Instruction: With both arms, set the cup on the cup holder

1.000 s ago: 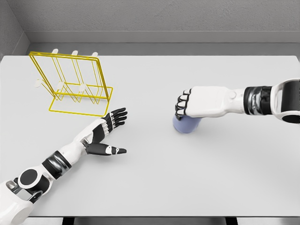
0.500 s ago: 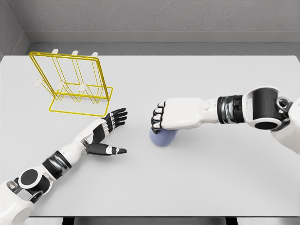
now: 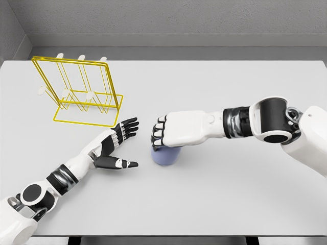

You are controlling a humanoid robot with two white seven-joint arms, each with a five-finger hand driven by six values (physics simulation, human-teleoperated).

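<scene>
A pale blue cup [image 3: 165, 156] stands on the white table [image 3: 214, 204] near its middle, mostly covered from above by my right hand [image 3: 164, 133], whose fingers are curled down over its rim and shut on it. My left hand [image 3: 120, 144] lies a short way to the cup's left, open, with the fingers spread and the thumb pointing toward the cup. The yellow wire cup holder [image 3: 79, 92] with white-tipped pegs stands at the back left of the table, beyond the left hand.
The grey wall [image 3: 168, 20] runs behind the table's far edge. My right forearm [image 3: 255, 120] stretches across the table's right half.
My right hand has carried the cup leftward across the table, from right of centre to close beside the left hand. The left arm has not moved.
</scene>
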